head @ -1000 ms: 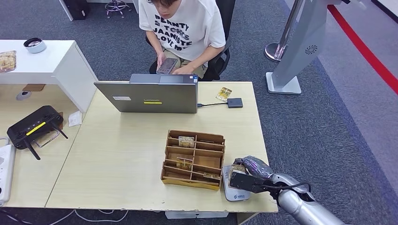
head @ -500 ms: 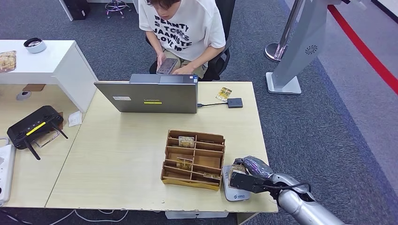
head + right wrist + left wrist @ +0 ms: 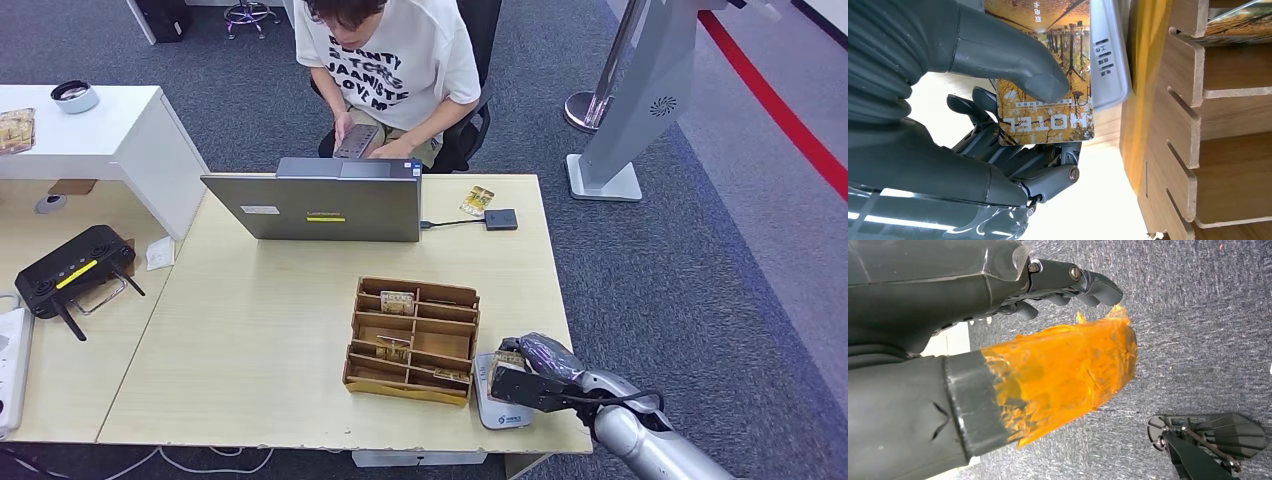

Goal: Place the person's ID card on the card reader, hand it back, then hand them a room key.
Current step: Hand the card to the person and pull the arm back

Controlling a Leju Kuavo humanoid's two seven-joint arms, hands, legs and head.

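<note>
Right robot hand [image 3: 1013, 125] pinches a glossy rectangular card [image 3: 1048, 100] over the grey reader [image 3: 1110, 55].

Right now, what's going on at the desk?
The right hand pinches a card printed "HOTEL", thumb on top, over the grey card reader at the table's near right corner, beside the wooden organizer. The left hand hangs over the carpet holding nothing. The person sits behind the laptop, looking down at a device in their hands.
</note>
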